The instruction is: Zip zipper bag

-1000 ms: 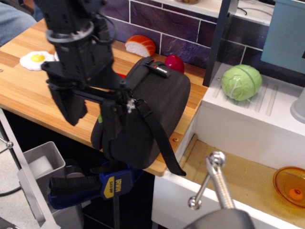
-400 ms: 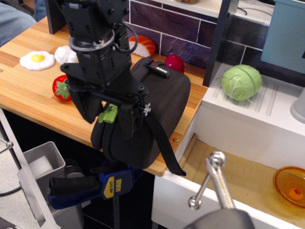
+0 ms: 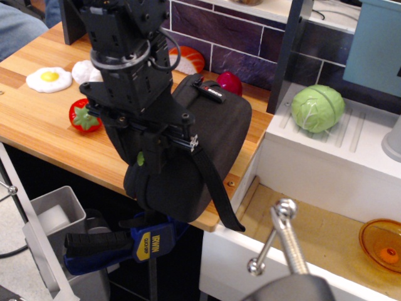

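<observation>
One gripper (image 3: 145, 153) pinches the green pull (image 3: 141, 159) on the one bag (image 3: 207, 144) below it; one strawberry (image 3: 84, 116) left.

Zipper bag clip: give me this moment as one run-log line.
phase: zipping | gripper: at lime-green pull tab, jaw state unclear | zipper bag: on wooden counter edge

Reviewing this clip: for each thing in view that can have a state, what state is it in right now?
zipper bag: upright at the counter's front edge, strap hanging over the edge; zipper state hidden behind the gripper.
zipper pull tab: lime green, only a sliver visible between the fingers.
gripper: down on the bag's front edge, apparently closed on the tab.
blue clamp: fixed under the counter edge.
strawberry: lying on the counter.
</observation>
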Action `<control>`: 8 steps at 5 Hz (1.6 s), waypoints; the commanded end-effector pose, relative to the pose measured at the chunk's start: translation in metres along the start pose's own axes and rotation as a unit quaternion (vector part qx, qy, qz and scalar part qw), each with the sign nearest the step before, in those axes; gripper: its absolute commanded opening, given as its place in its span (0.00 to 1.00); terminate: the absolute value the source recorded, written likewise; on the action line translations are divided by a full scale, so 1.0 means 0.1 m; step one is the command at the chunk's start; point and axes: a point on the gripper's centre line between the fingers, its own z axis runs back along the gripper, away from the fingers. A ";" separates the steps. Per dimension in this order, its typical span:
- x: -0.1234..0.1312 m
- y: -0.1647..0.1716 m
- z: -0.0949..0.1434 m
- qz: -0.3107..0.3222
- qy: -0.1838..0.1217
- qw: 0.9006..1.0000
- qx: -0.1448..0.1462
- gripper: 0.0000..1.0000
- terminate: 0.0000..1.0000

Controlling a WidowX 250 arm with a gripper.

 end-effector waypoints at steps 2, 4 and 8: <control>-0.24 0.12 -0.03 0.014 0.006 1.000 0.012 0.00 0.00; -0.58 0.33 -0.42 0.002 -0.003 0.999 0.045 0.00 0.00; -0.45 0.36 -0.82 -0.002 -0.089 0.990 0.106 0.00 1.00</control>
